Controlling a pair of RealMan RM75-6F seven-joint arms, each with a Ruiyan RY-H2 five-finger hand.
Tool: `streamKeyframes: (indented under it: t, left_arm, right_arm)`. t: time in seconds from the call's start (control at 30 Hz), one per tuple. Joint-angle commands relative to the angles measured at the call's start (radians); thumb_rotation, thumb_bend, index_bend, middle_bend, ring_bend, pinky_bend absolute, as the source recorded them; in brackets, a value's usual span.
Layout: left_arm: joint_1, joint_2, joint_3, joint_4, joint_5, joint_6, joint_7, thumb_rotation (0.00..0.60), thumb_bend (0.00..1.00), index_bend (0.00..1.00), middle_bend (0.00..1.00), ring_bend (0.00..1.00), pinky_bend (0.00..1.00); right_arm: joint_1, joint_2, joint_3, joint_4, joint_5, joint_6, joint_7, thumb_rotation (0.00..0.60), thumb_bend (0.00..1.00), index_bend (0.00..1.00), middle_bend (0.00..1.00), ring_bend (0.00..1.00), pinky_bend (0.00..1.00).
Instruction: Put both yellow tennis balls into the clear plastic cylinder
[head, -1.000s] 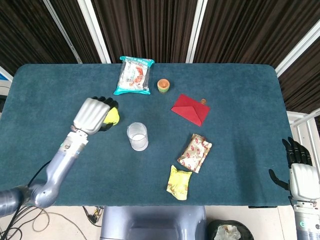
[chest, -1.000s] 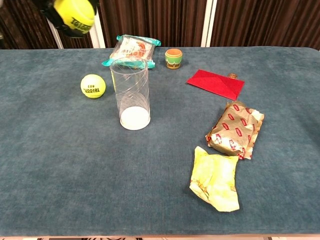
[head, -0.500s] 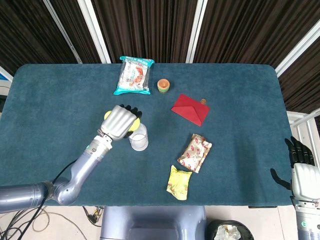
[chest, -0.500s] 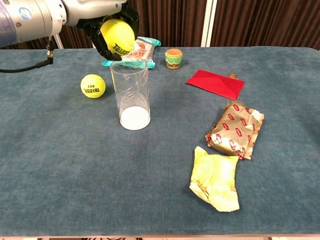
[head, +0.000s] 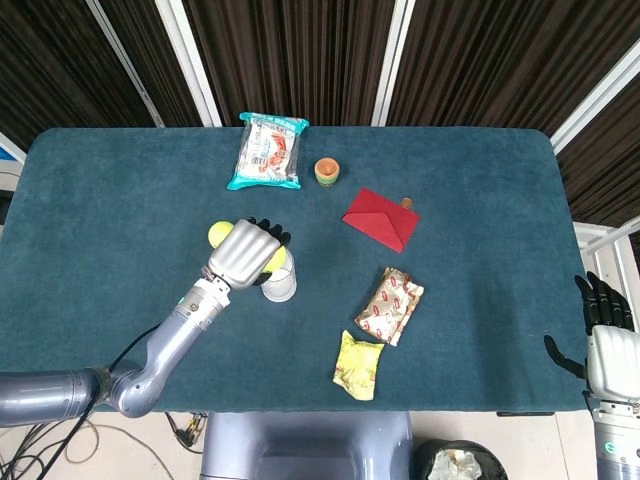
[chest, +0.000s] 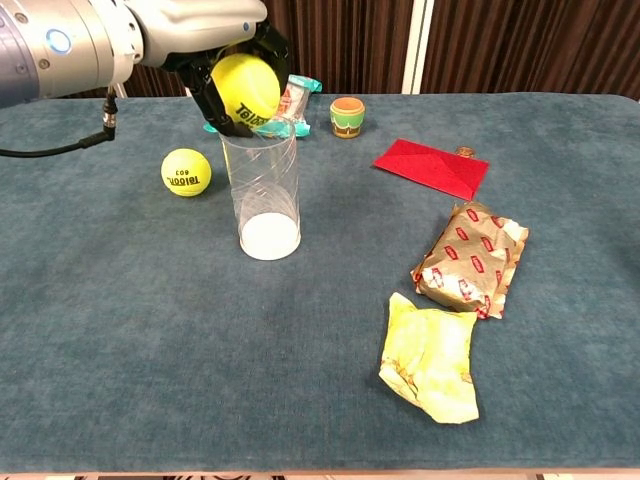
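My left hand (head: 245, 253) (chest: 205, 30) grips a yellow tennis ball (chest: 245, 88) (head: 277, 258) just above the mouth of the clear plastic cylinder (chest: 263, 190) (head: 280, 281), which stands upright and empty at mid-table. The second yellow tennis ball (chest: 186, 172) (head: 217, 234) lies on the cloth to the left of the cylinder, partly hidden by my hand in the head view. My right hand (head: 606, 340) hangs off the table's right front corner with its fingers apart, holding nothing.
A teal snack bag (head: 268, 150) and a small orange cup (head: 327, 171) sit at the back. A red folded paper (head: 381, 218), a brown patterned packet (head: 391, 305) and a yellow wrapper (head: 359, 364) lie right of the cylinder on the blue table (head: 480, 200).
My left hand has carried the ball rightward from beside the loose ball to over the cylinder's mouth, then slightly lower. The right hand has barely moved.
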Motion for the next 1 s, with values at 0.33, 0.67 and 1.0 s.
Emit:
streamKeyframes:
  t: [0.33, 0.67, 1.0]
  left_arm:
    - [-0.014, 0.003, 0.007, -0.005, -0.016, 0.015, -0.01, 0.6, 0.09, 0.34, 0.26, 0.26, 0.38]
    - [-0.004, 0.035, 0.002, -0.02, -0.008, 0.053, -0.038, 0.6, 0.08, 0.33, 0.23, 0.23, 0.35]
    - [0.042, 0.078, 0.018, 0.044, -0.035, 0.065, -0.095, 0.6, 0.08, 0.31, 0.22, 0.22, 0.34]
  right_arm:
    - [0.001, -0.004, 0.001, 0.0, 0.003, -0.003, -0.005, 0.6, 0.34, 0.0, 0.0, 0.04, 0.09]
    - [-0.001, -0.005, 0.003, -0.001, 0.011, -0.003, -0.008, 0.6, 0.34, 0.0, 0.0, 0.04, 0.09]
    - [-0.001, -0.007, 0.001, 0.001, 0.013, -0.007, -0.018, 0.6, 0.34, 0.0, 0.0, 0.04, 0.09]
